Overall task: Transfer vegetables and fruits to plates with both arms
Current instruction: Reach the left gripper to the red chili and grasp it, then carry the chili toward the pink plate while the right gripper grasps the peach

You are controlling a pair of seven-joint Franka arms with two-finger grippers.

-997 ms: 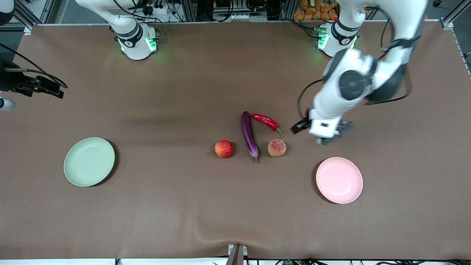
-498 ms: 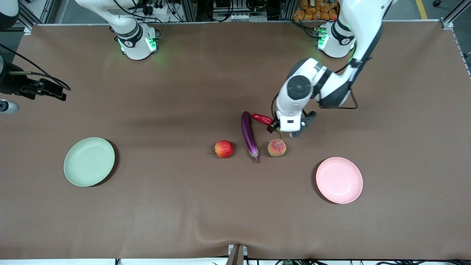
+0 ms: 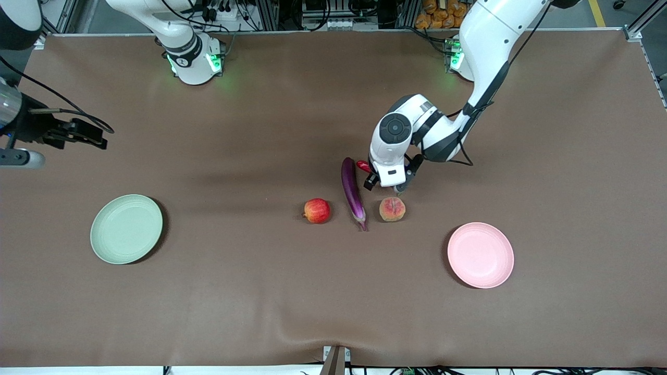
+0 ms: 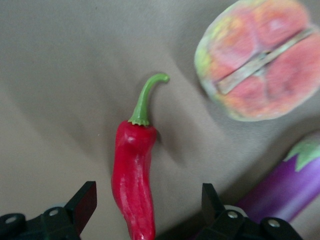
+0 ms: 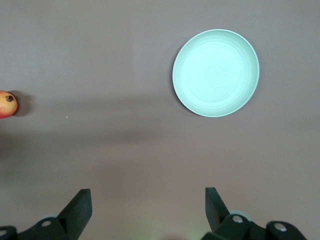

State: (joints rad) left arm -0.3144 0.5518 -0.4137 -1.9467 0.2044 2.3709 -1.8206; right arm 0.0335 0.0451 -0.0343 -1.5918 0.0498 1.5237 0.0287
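Moved since a second ago: left gripper (image 3: 386, 183), from near the pink plate (image 3: 480, 254) to low over the chili pepper (image 4: 133, 185), fingers (image 4: 82, 204) spread either side, not gripping. Right gripper (image 5: 145, 210): released, moving slowly in over the table's (image 3: 260, 291) right-arm end. Both matte round plates empty; green plate (image 3: 126, 228) toward that same end. Mid-table row: glossy purple eggplant (image 3: 352, 191), red apple (image 3: 317, 210) beside it, fuzzy creased peach (image 3: 392, 209). Front view hides most of the wrinkled pepper; the left wrist view shows its curled green stem.
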